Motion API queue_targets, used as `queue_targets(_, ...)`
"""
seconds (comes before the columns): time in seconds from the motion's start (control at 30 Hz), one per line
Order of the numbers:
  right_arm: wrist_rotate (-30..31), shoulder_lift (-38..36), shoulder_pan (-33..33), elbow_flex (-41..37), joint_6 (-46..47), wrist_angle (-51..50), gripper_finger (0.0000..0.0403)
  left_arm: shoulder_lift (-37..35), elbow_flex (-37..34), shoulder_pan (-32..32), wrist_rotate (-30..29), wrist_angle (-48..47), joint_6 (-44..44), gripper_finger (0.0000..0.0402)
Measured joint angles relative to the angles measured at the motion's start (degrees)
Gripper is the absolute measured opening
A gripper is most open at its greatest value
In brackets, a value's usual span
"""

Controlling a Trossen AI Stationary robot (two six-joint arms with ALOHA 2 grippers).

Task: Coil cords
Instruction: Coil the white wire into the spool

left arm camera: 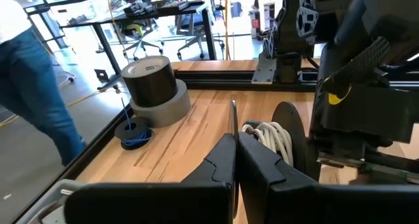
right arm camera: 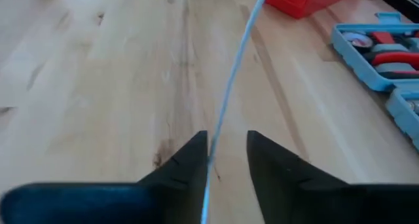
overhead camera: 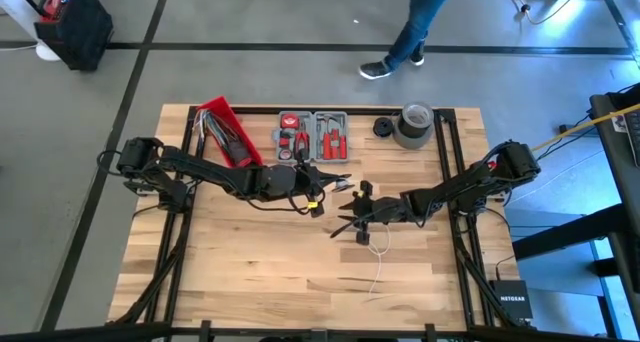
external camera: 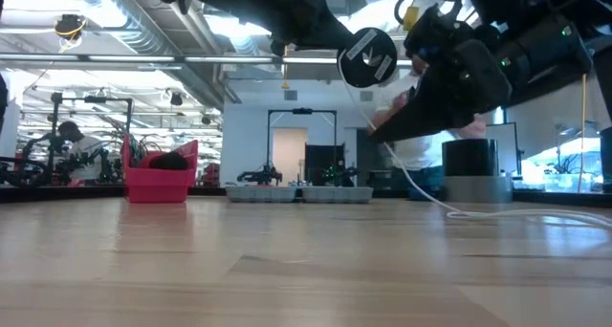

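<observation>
1. Both arms reach in over the middle of the wooden table [overhead camera: 250, 252], their grippers raised off the surface and near each other.
2. The left gripper [left arm camera: 236, 160] has its fingers pressed fully together; in its wrist view a thin line rises from between the tips, the edge of the spool it is pinching.
3. Just past the left gripper's fingertips, a bundle of white cord [left arm camera: 272, 135] sits looped beside a dark round disc of the spool this gripper holds.
4. The right gripper [right arm camera: 227, 152] is partly open, a clear gap between its fingers, and the white cord runs straight through that gap, stretched taut and lying against one finger.
5. From the grippers the white cord drops to the table and trails across the boards toward the front edge in the high view [overhead camera: 378, 267]; in the low view it curves down and lies along the tabletop [external camera: 497, 212].
6. I cannot make out the black cord.
7. At the far edge sit a red bin [overhead camera: 228, 132], an open grey tool case [overhead camera: 312, 135] with red-handled tools, and a grey roll of tape [overhead camera: 415, 127] with a black cylinder standing in it.
8. A person in jeans [overhead camera: 415, 27] walks on the floor beyond the table.
</observation>
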Motion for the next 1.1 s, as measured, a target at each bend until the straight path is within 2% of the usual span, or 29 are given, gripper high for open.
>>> queue_targets(0.17,1.59,-0.52,0.00,0.00,-1.73,-4.05,0.0016,0.00,0.00,-0.11,0.00,0.00,-0.01,0.0000)
queue_targets(0.4,16.27,-5.54,0.00,0.00,1.66,-20.79,0.0008,-1.00,-0.02,-1.33,0.01,-0.44,0.92,0.0000)
queue_targets(0.57,21.27,-12.14,0.06,0.07,3.25,-28.54,0.0010,-1.92,-0.02,-2.40,0.00,-0.44,2.23,0.0000)
queue_targets(0.67,20.99,-17.45,0.09,-0.04,3.32,-30.35,0.0005,-2.03,-0.02,-2.43,0.13,-1.14,3.01,0.0000)
queue_targets(0.9,15.84,-28.20,0.41,-0.04,5.19,-29.13,0.0006,-1.87,0.00,-1.02,0.26,-3.29,3.03,0.0000)
queue_targets(1.0,13.90,-29.63,0.39,-0.04,5.85,-25.54,0.0003,-1.15,0.00,-0.81,1.32,-3.34,3.54,0.0000)
queue_targets(1.1,9.43,-29.66,0.39,-0.04,6.05,-20.12,0.0003,-0.44,-0.01,-0.60,2.19,-2.95,4.48,0.0000)
